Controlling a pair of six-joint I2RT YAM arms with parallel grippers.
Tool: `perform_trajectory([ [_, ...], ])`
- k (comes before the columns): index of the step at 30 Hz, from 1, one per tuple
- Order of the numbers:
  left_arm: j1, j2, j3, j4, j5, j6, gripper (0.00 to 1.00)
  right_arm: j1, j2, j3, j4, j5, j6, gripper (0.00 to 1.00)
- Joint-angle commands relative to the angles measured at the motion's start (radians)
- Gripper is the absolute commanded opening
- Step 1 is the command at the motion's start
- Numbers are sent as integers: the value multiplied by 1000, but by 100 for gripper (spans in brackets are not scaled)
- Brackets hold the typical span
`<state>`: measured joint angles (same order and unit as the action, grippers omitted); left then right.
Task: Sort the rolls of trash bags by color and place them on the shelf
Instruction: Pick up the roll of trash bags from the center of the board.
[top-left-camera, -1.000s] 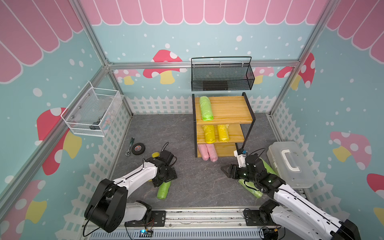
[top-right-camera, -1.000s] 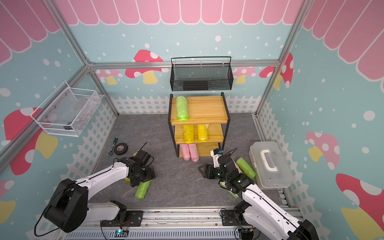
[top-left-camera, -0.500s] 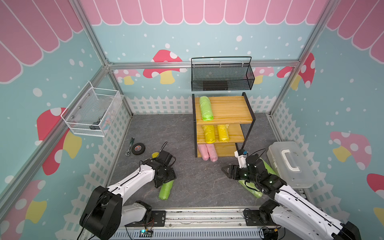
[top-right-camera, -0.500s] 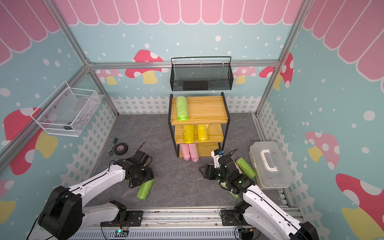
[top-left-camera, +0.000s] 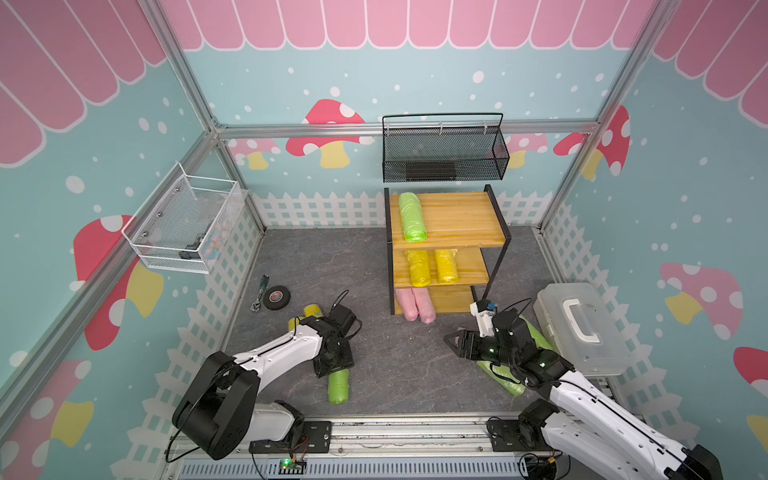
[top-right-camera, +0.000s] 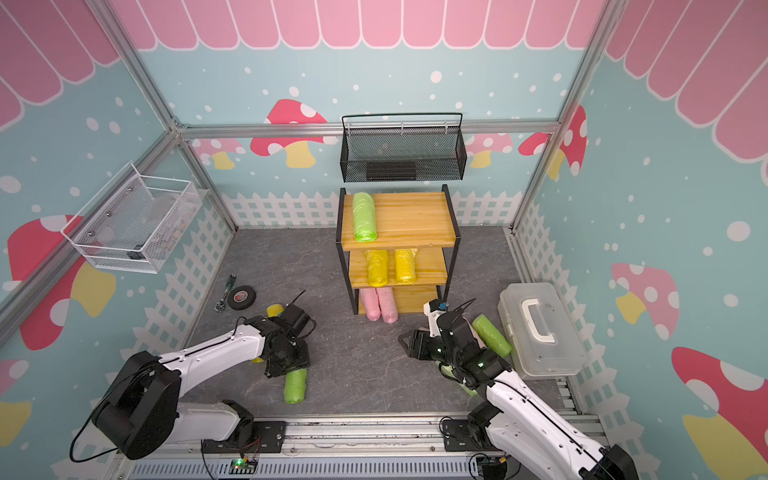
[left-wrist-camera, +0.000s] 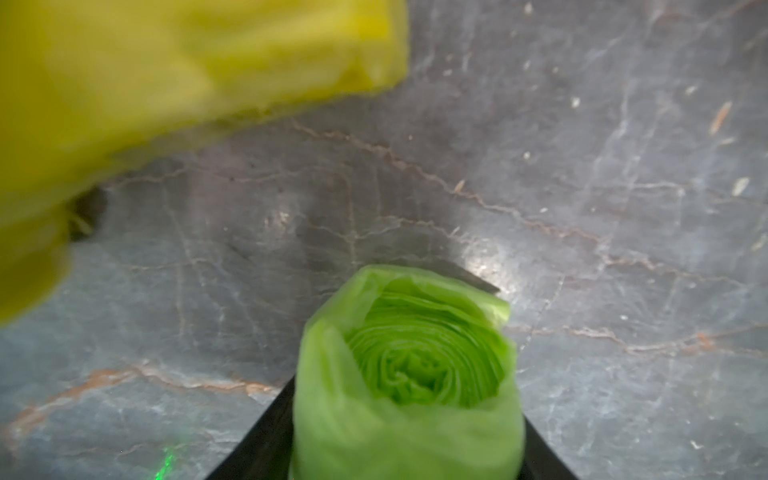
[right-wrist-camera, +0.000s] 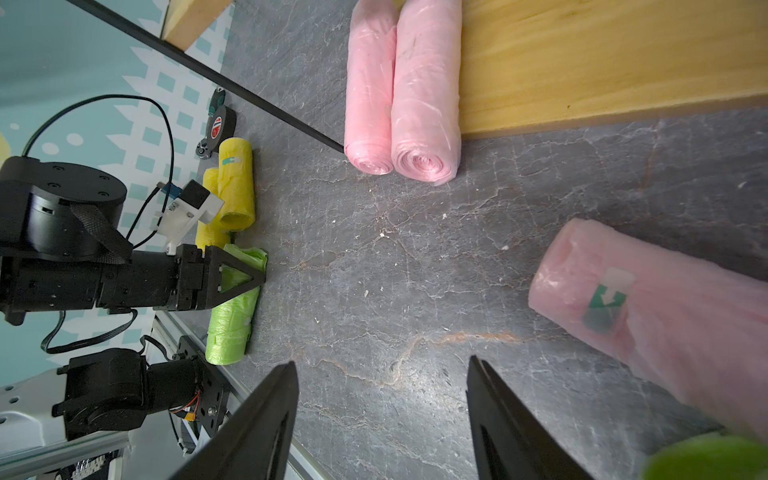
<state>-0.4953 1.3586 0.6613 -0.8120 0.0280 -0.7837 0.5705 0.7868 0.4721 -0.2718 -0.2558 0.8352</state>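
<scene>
Front-left of the shelf (top-left-camera: 461, 216), the left tool (top-left-camera: 336, 368) grips the green roll (top-left-camera: 338, 388) at its shelf-side end. The roll lies on the counter (top-left-camera: 399, 374), long axis parallel to the shelved rolls. The right tool (right-wrist-camera: 382, 363), front-right of the shelf, stands open, empty and farther off.

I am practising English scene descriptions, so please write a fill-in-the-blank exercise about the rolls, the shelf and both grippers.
The shelf's top board holds ___ green roll. The two yellow rolls lie on its ___ board. The left gripper grips a floor roll coloured ___. The right gripper's jaws stand ___.
Missing: one; middle; green; open.
</scene>
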Motion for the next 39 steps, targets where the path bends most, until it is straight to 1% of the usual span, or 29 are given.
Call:
perform_trajectory([
  [1, -9, 20, 4, 9, 2, -1, 48, 5, -2, 7, -24, 13, 11, 67],
  [4, -9, 21, 3, 19, 8, -8, 40, 5, -4, 11, -27, 12, 9, 67],
  [5, -9, 21, 3, 26, 13, -14, 36, 5, -2, 14, -29, 13, 7, 67],
  [7, -8, 16, -3, 45, 36, -27, 25, 5, 2, 20, -32, 12, -3, 67],
  [8, -9, 10, -5, 61, 51, -34, 17, 4, 5, 22, -32, 9, -12, 67],
  [9, -9, 1, -8, 79, 69, -43, 9, 4, 8, 26, -35, 12, -21, 69],
  [10, -9, -13, -10, 95, 88, -51, 3, 4, 15, 30, -46, 19, -29, 72],
  [11, -12, -34, -14, 114, 109, -64, 0, 4, 24, 41, -66, 34, -36, 77],
  [12, -15, -65, -17, 135, 128, -80, 0, 3, 35, 55, -85, 45, -45, 84],
  [13, -17, -96, -21, 151, 143, -95, 0, 3, 46, 66, -92, 43, -61, 88],
  [14, -19, -136, -23, 166, 156, -117, 0, 3, 61, 83, -97, 28, -78, 89],
  [16, -20, -223, -25, 178, 168, -160, 0, 3, 86, 123, -106, -15, -109, 89],
  [17, -20, -269, -22, 181, 171, -184, 0, 2, 96, 145, -103, -58, -124, 89],
  [20, -20, -392, -18, 192, 168, -260, 0, 4, 100, 204, -85, -171, -148, 85],
  [23, -19, -494, -37, 243, 180, -356, 0, 20, 81, 256, -104, -209, -144, 84],
  [26, -22, -543, -49, 288, 193, -439, 0, 84, 66, 299, -128, -194, -131, 85],
  [28, -22, -550, -43, 299, 197, -474, 0, 152, 66, 299, -78, -186, -104, 86],
  [30, -23, -552, -30, 306, 196, -501, 0, 253, 88, 303, -27, -126, -76, 88],
  [33, -27, -566, -14, 310, 187, -532, 0, 364, 134, 306, 36, -45, -58, 90],
  [36, -34, -595, -15, 319, 172, -578, 0, 436, 172, 306, 106, 25, -70, 91],
  [39, -38, -633, -30, 336, 161, -623, 0, 492, 228, 344, 143, 54, -119, 92],
])
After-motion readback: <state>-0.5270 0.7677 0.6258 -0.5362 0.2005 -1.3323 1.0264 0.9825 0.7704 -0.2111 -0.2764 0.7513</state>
